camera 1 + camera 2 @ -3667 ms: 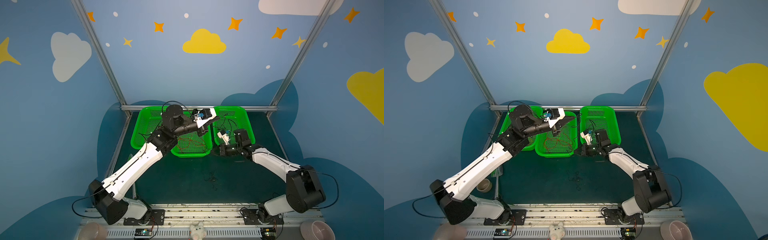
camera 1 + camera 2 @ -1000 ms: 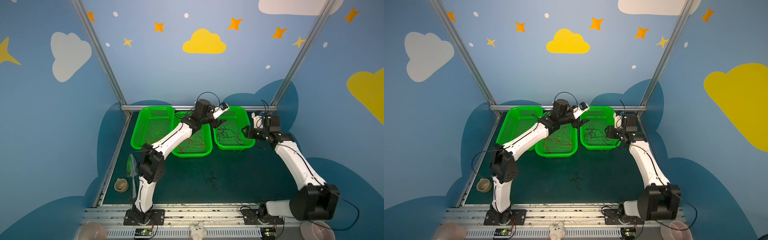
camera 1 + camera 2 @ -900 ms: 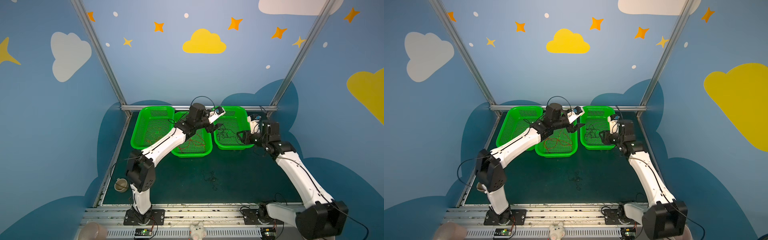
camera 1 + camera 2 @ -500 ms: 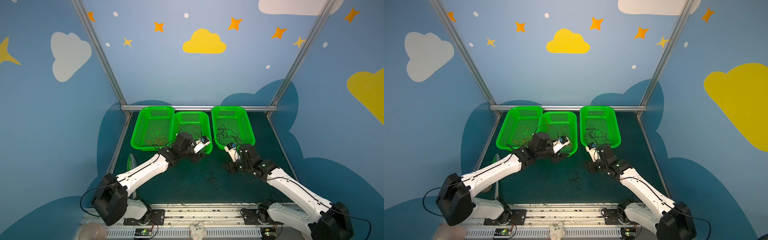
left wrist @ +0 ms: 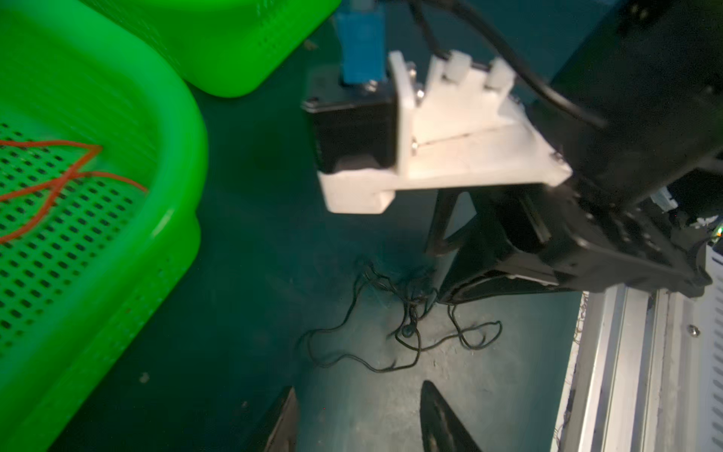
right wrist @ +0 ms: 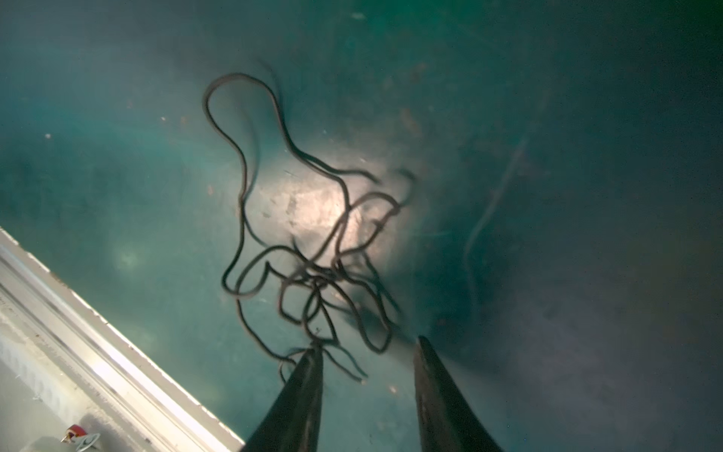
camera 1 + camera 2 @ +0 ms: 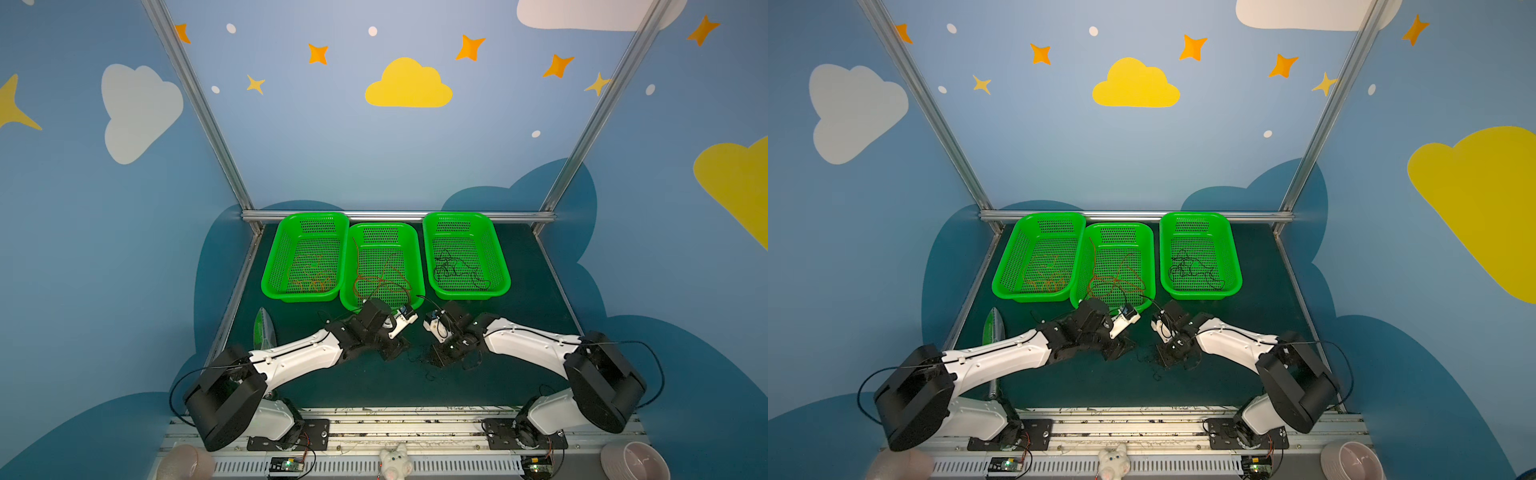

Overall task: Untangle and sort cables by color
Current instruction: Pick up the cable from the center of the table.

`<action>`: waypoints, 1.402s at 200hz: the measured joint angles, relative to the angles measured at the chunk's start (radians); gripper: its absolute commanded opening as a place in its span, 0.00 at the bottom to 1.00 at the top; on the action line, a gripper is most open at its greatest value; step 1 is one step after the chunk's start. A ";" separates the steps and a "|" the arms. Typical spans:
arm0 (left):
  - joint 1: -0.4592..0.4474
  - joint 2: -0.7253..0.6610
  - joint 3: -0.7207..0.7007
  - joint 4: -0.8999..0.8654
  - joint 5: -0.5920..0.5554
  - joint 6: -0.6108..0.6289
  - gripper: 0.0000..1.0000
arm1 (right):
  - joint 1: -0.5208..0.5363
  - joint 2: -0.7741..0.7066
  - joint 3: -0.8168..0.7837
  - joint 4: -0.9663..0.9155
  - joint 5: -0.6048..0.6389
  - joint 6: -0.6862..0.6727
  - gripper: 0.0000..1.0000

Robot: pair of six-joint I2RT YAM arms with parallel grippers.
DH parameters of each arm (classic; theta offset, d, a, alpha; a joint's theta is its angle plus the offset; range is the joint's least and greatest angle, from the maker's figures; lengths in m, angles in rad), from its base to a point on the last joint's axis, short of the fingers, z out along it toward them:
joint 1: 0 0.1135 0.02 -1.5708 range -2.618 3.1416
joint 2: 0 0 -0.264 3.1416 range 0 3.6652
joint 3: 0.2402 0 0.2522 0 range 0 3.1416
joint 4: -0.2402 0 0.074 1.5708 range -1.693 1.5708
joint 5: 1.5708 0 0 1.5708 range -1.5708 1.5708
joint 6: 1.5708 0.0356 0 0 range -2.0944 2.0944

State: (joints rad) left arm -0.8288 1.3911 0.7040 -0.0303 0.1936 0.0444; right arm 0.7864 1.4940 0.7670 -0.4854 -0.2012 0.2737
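Bare mat all round black cable tangle, front rail near; thin knotted loops; left gripper, right gripper flank it, fingers spread

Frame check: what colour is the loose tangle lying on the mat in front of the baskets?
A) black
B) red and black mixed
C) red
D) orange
A: both wrist views show the tangle on the mat as nothing but thin black wire, while the red cables lie in the middle basket.
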 measured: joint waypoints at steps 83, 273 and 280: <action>-0.096 0.071 -0.045 0.080 0.080 0.198 0.51 | 0.009 0.030 0.000 0.001 0.008 0.076 0.08; -0.135 0.193 -0.060 0.233 -0.218 0.221 0.03 | -0.200 -0.152 -0.012 -0.001 -0.047 0.098 0.00; -0.135 0.168 -0.069 0.221 -0.220 0.222 0.03 | -0.220 -0.161 -0.012 -0.002 -0.051 0.090 0.00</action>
State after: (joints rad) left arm -0.9642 1.5589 0.6350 0.1909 -0.0269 0.2668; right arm 0.5663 1.3331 0.7551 -0.4870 -0.2523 0.3641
